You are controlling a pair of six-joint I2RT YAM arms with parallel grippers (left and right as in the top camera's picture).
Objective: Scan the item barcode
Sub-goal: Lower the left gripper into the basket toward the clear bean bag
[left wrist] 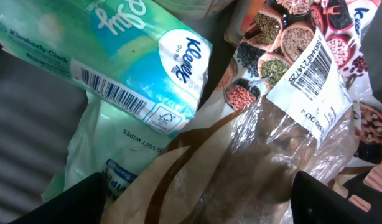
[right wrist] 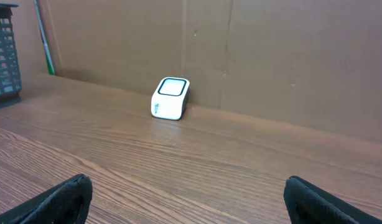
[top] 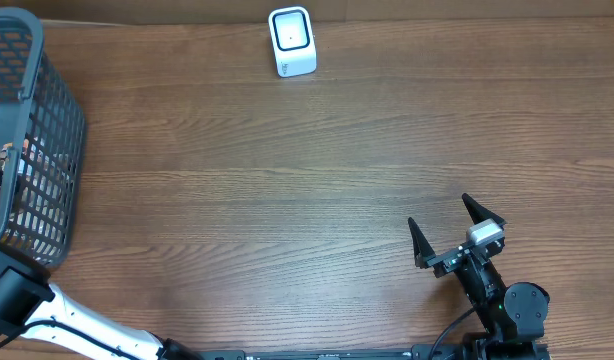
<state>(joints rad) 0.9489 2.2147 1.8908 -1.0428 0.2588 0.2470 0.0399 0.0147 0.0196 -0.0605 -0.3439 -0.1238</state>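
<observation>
Desk (top: pixel 287 200): brown wood grain; it carries the basket, the scanner and both arms.
Basket (top: pixel 47 140): dark plastic mesh at the desk's left edge, partly cut off in the overhead view.
Left arm (top: pixel 17 295): runs from the near left corner up to the basket; from above its pincer is hidden behind the mesh.
Left pincer (left wrist: pixel 200 208): down among the goods in the basket, jaws wide. Its dark fingers (left wrist: pixel 73 202) sit in the two lower corners of the wrist view. The bag lies between them, and I cannot tell whether either finger touches it.
Bag (left wrist: pixel 241 168): crinkled clear and brown plastic printed with pictures of beans and grains, lying in the basket just below the left pincer.
Barcode label (left wrist: pixel 312 78): white sticker on the bag's upper right part, tilted, bars facing the wrist camera.
Tissue pack (left wrist: pixel 116 56): green and white with its own barcode on one side, lying up and left of the bag.
Wipes pack (left wrist: pixel 104 146): pale green soft pack, partly under the tissue pack, against the bag's left edge.
Scanner (top: pixel 292 42): small white box with a dark-framed window, at the desk's far edge, well apart from the basket.
Right pincer (top: pixel 457 232): near the desk's right front, jaws spread wide over bare wood, facing the scanner.
Cardboard (right wrist: pixel 241 56): brown wall just behind the scanner.
</observation>
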